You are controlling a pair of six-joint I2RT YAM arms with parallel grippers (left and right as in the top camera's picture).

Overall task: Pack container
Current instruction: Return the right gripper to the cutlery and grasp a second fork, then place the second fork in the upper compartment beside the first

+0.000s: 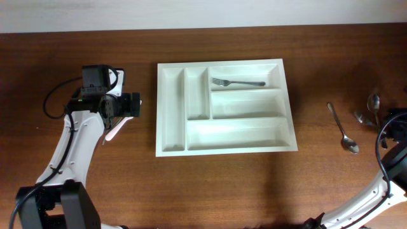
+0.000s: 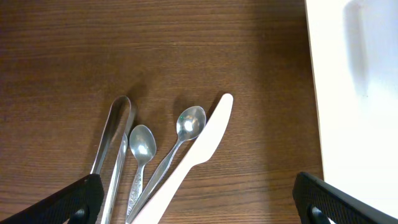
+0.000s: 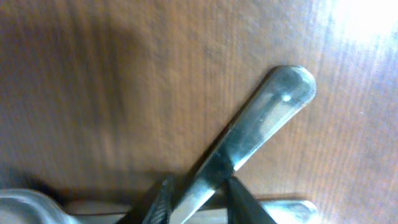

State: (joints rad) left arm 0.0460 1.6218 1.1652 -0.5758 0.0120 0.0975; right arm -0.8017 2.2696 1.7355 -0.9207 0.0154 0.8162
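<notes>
The container (image 1: pixel 222 64) is a large white tray with five compartments at the table's middle; a metal fork (image 1: pixel 238 83) lies in its top right compartment. To its left my left gripper (image 1: pixel 124 105) hangs open above a white plastic knife (image 2: pixel 202 149), two metal spoons (image 2: pixel 189 121) and tongs (image 2: pixel 115 134), touching none of them; the tray's edge (image 2: pixel 354 93) shows at the right. At the far right of the table my right gripper (image 3: pixel 199 199) is closing on the handle of a metal piece of cutlery (image 3: pixel 261 118), close above the wood. Its head shows to the left of the gripper.
A metal spoon (image 1: pixel 343 130) lies alone on the wood right of the tray. More metal cutlery (image 1: pixel 372 105) lies beside my right arm (image 1: pixel 394 127) near the table's right edge. Another metal piece (image 3: pixel 25 205) shows blurred under the right fingers.
</notes>
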